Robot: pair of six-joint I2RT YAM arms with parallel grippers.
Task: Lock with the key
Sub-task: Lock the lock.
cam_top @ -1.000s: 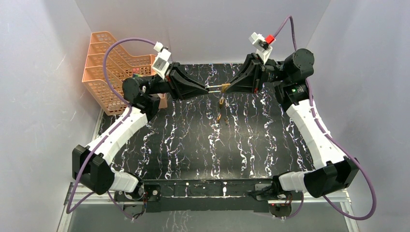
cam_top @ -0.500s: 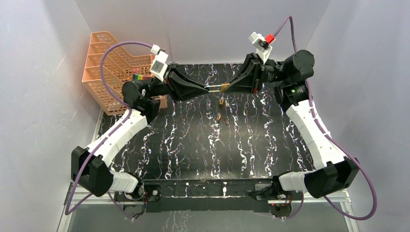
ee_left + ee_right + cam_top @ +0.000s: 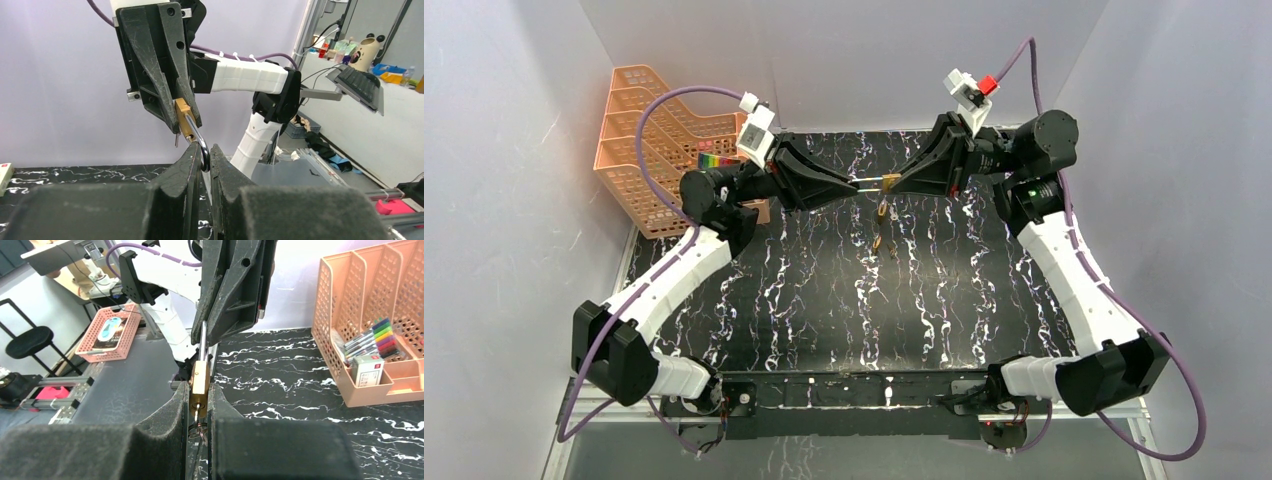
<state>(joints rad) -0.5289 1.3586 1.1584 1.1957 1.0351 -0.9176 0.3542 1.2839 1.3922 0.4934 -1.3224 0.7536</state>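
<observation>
A brass padlock [image 3: 889, 182] hangs in the air over the back of the table, held between both grippers. My left gripper [image 3: 856, 186] is shut on its steel shackle [image 3: 202, 147], which is pinched between the fingertips in the left wrist view. My right gripper [image 3: 898, 184] is shut on the brass body [image 3: 199, 382], keyhole end toward its camera. The key [image 3: 196, 415] sits in the keyhole, with a key ring [image 3: 198, 429] dangling below between the fingers. Further keys [image 3: 880, 225] hang under the padlock.
An orange mesh file organiser [image 3: 649, 140] stands at the back left, holding coloured pens [image 3: 375, 335] and a small box [image 3: 367, 371]. The black marbled mat [image 3: 824, 300] covers the table. White walls close in the left, back and right sides.
Both arms have shifted slightly in posture. The padlock stays at the same spot, gripped from both sides as before.
</observation>
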